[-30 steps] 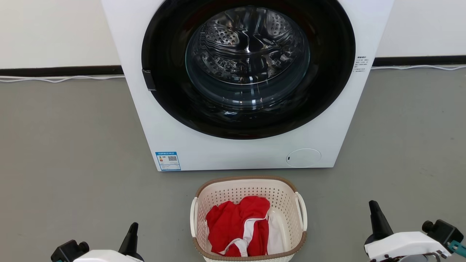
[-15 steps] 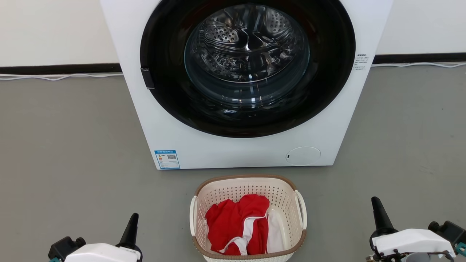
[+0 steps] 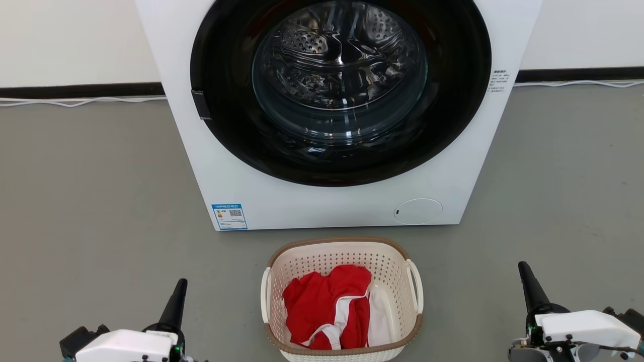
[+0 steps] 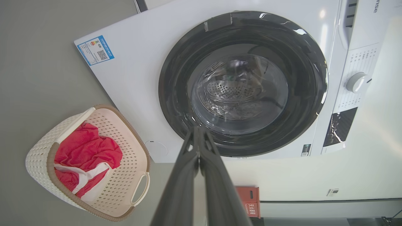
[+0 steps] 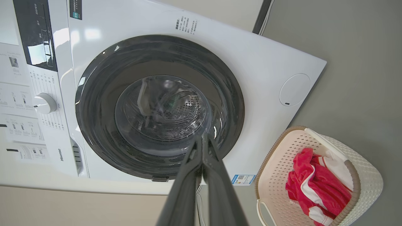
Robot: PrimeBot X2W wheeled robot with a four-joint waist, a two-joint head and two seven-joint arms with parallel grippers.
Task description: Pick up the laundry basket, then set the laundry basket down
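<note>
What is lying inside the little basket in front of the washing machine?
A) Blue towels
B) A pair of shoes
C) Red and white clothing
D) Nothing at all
C: red and white clothing lies bunched in the laundry basket, which stands on the floor before the washing machine.
</note>
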